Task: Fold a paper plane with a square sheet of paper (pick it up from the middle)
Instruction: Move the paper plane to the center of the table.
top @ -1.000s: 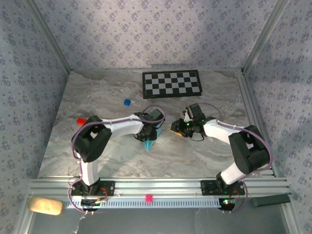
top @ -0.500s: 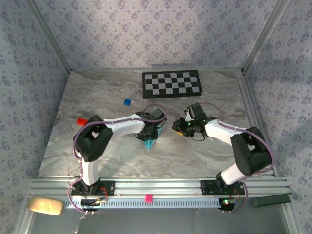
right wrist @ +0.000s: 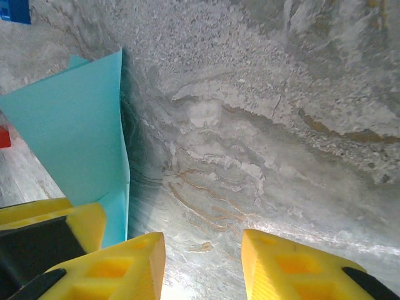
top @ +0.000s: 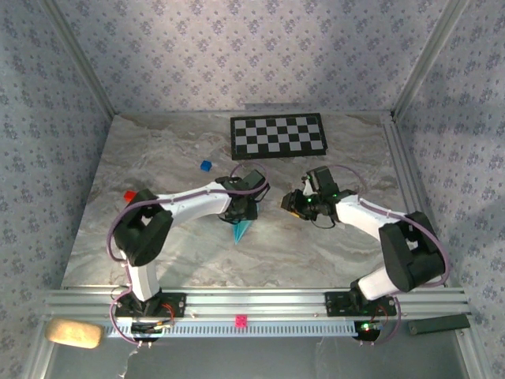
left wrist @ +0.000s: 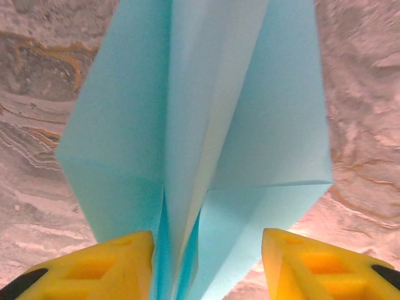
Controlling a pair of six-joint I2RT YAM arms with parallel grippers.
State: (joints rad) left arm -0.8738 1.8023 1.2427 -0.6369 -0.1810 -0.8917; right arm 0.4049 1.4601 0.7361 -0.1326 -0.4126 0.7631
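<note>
1. Light-blue paper, folded into a slim paper plane (top: 245,229), rests on the marble-patterned table (top: 158,166) near its middle. In the top view, we see its visible tip pointing toward the near edge.
2. We locate the left hand (top: 243,207) directly over the far end of the paper plane.
3. In the left wrist view, the yellow fingers (left wrist: 112,262) of the left hand stand apart, with the raised centre crease between them. The finger on the left of that view sits close against the crease. The other finger stands clear of it, over the flat wing. We read this hand as spread, not clamped on the paper.
4. We locate the right hand (top: 290,202) just beside the paper plane, on its right and low over the table.
5. In the right wrist view, its two fingers are apart with bare table between them. They hold nothing. The paper plane shows to the left of these fingers, apart from them.
6. A checkerboard (top: 278,136) lies at the far edge, well apart from both hands.
7. A blue cube (top: 206,166) sits between the checkerboard and the left arm. A red block (top: 129,195) lies near that arm's elbow.
</note>
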